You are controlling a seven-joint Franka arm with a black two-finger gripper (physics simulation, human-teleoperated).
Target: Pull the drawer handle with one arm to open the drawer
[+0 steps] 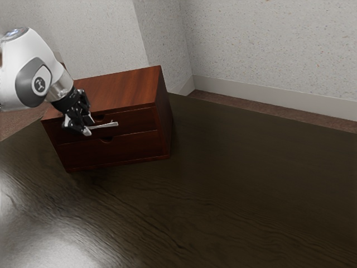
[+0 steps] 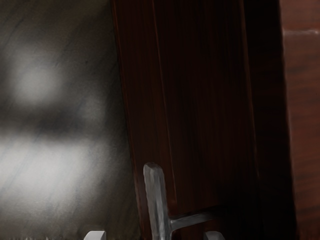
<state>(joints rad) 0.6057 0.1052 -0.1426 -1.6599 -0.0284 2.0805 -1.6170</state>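
Note:
A reddish-brown wooden cabinet (image 1: 128,89) with two drawers stands at the back of the table, on the exterior view's left. The upper drawer (image 1: 136,120) carries a thin silver bar handle (image 1: 105,126); its front looks about level with the lower drawer's front (image 1: 134,146). My black gripper (image 1: 82,126) is at the handle's end nearer the arm. In the wrist view the handle (image 2: 155,197) runs between my two light fingertips (image 2: 95,234), which stand well apart on either side without touching it. The gripper (image 2: 154,235) is open around the bar.
The dark wooden table (image 1: 223,201) stretches in front of the cabinet and to the exterior view's right. A speckled wall corner (image 1: 167,39) rises right behind the cabinet, with a pale skirting board (image 1: 279,96) along the far table edge.

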